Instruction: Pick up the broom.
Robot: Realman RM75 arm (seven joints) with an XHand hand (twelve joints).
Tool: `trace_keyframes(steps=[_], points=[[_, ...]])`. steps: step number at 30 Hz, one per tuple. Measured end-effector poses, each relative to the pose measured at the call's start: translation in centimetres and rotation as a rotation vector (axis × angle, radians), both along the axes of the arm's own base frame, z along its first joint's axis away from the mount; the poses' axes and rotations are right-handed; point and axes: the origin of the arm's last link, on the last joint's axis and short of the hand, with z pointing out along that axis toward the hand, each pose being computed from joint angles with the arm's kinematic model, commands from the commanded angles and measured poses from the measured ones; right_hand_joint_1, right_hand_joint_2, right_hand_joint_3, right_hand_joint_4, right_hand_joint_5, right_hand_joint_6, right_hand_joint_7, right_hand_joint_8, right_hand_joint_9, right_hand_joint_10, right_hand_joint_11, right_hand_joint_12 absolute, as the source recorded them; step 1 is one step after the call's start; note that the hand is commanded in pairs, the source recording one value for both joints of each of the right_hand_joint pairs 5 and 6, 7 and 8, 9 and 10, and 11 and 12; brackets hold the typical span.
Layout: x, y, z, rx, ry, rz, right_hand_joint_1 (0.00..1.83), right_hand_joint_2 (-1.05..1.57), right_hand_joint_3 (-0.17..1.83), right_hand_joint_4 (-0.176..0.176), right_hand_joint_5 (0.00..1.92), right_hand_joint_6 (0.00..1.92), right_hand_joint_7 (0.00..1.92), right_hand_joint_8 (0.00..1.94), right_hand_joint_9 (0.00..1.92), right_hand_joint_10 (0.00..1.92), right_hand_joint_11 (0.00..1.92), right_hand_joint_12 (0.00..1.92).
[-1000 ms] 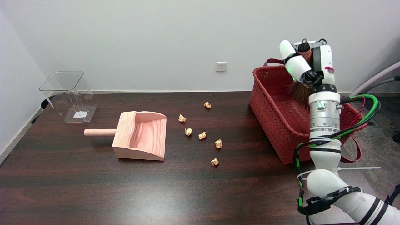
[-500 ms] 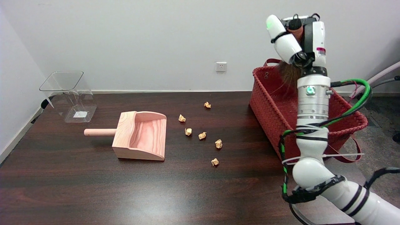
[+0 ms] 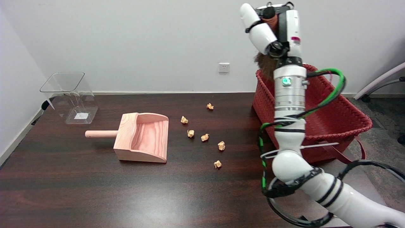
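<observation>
Spanning the whole lower part of the view, the dark wooden table [image 3: 95, 196] carries every loose item. The white right arm [image 3: 289, 126] rises from the lower right corner, stands nearly upright in front of the basket, and is wrapped by a green-and-black cable. The red woven basket [image 3: 335, 117] sits at the table's right end, its near wall partly hidden behind the arm. The wooden dustpan [image 3: 144, 136] lies left of centre, its round handle pointing left and its open mouth facing right. The clear plastic container [image 3: 71, 96] stands at the far left edge, near the wall, well apart from the dustpan.

The right hand [image 3: 273, 27] is held high, above the basket's far left corner, with its fingers closed around the broom [image 3: 265, 65]. The reddish handle end shows between the fingers at the top of the hand. The dark brown bristles hang below the hand, at the level of the basket's rim; the forearm hides much of them. The broom is clear of the table.

Six crumpled paper scraps [image 3: 204, 137] lie scattered between the dustpan and the basket, apart from one another. A white wall socket [image 3: 223, 67] is set in the back wall.
</observation>
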Motion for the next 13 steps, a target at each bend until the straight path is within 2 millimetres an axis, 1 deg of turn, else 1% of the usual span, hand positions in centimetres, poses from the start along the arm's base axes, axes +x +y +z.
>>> trace_keyframes(steps=[8,13], points=[[0.5,-2.8,-2.3,0.04,-0.005,-0.009,0.77,1.57,0.13,0.0,1.92,1.92,1.92,1.92,1.92,1.92,1.92,1.92],[0.4,-4.8,-3.6,0.077,-0.017,-0.028,0.76,1.57,0.16,0.0,1.92,1.92,1.92,1.92,1.92,1.92,1.92,1.92]])
